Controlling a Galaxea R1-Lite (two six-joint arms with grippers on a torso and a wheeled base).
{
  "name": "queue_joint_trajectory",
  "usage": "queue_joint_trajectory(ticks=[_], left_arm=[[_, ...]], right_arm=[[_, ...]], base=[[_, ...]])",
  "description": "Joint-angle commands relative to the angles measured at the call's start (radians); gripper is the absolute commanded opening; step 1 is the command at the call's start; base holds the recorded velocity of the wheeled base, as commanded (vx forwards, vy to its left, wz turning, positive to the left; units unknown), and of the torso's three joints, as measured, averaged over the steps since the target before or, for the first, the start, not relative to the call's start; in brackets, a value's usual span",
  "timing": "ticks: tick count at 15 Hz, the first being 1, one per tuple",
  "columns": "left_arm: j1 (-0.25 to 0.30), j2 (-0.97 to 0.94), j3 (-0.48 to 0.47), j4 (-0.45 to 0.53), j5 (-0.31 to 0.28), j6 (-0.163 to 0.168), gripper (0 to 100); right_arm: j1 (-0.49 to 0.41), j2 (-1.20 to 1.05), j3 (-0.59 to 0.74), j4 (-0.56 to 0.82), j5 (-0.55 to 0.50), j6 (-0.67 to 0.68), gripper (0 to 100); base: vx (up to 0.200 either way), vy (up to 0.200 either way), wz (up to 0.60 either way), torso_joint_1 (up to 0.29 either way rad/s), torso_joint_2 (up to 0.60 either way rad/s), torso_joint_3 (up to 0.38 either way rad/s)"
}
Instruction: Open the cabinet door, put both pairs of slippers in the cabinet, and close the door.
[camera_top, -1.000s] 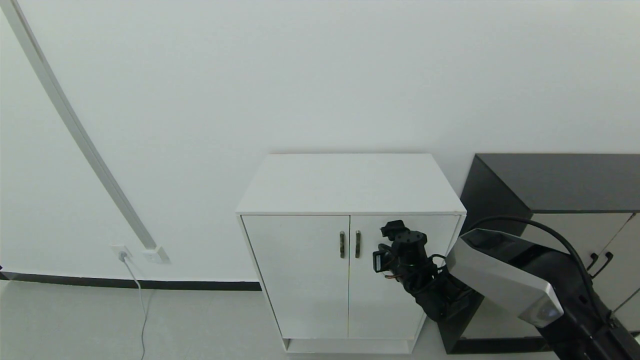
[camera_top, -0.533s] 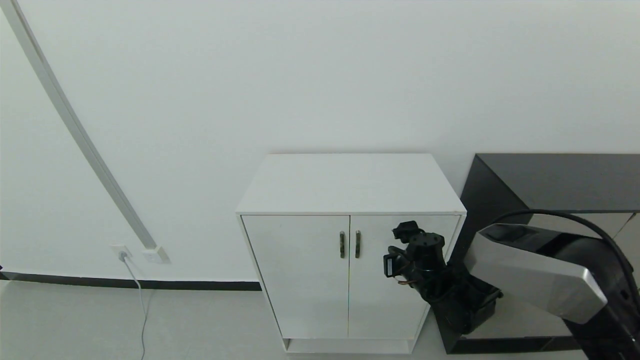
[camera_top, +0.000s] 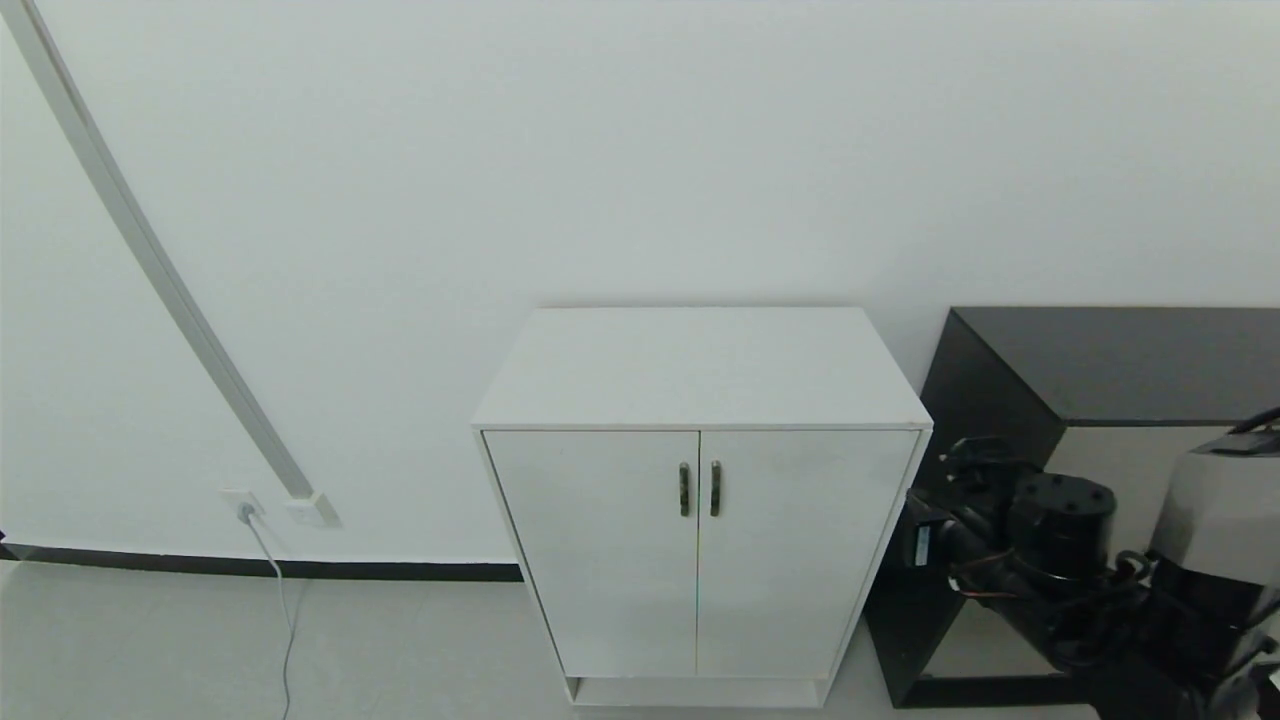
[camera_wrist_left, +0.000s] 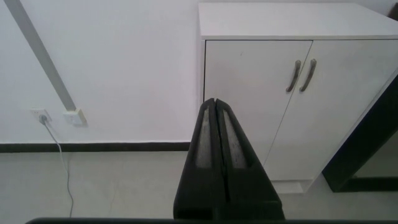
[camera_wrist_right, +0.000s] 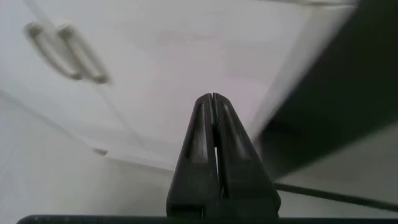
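Note:
A white two-door cabinet (camera_top: 700, 480) stands against the wall with both doors closed and two dark vertical handles (camera_top: 699, 489) at the middle seam. My right gripper (camera_wrist_right: 213, 101) is shut with nothing in it; in the head view it (camera_top: 925, 505) hangs off the cabinet's right side, in front of the black cabinet. My left gripper (camera_wrist_left: 214, 102) is shut and empty, facing the white cabinet (camera_wrist_left: 292, 93) from the front left, well back from the doors. The handles (camera_wrist_right: 65, 51) also appear in the right wrist view.
A black cabinet (camera_top: 1100, 380) with a reflective front stands right beside the white one. On the left wall a grey cable duct (camera_top: 150, 250) slants down to a socket (camera_top: 245, 505) with a cord (camera_top: 285, 620) hanging to the grey floor.
My right arm has drawn back to the right, from in front of the cabinet's right door to past its right edge. The doors stay closed.

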Motion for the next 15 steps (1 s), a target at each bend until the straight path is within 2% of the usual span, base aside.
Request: queue_joint_trajectory(ticks=[1,4,9,11,12,15], left_arm=[[0.000,0.001,0.000,-0.001,0.000,0.000,0],[0.000,0.001,0.000,0.000,0.000,0.000,0],[0.000,0.001,0.000,0.000,0.000,0.000,0],[0.000,0.001,0.000,0.000,0.000,0.000,0],[0.000,0.001,0.000,0.000,0.000,0.000,0],[0.000,0.001,0.000,0.000,0.000,0.000,0]], right_arm=[[-0.106,-0.124,0.132,-0.036,0.000,-0.016,0],[-0.192,-0.212,0.224,-0.039,0.000,-0.018,0],[-0.267,-0.385,0.371,-0.036,0.007,-0.042,0],[-0.281,-0.410,0.388,-0.034,0.010,-0.055,0],[-0.330,-0.545,0.400,0.038,0.015,-0.068,0],[-0.344,-0.767,0.400,0.262,0.040,-0.074,0]], base=[[0.000,0.000,0.00,0.000,0.00,0.000],[0.000,0.000,0.00,0.000,0.00,0.000],[0.000,0.000,0.00,0.000,0.00,0.000],[0.000,0.000,0.00,0.000,0.00,0.000],[0.000,0.000,0.00,0.000,0.00,0.000],[0.000,0.000,0.00,0.000,0.00,0.000]])
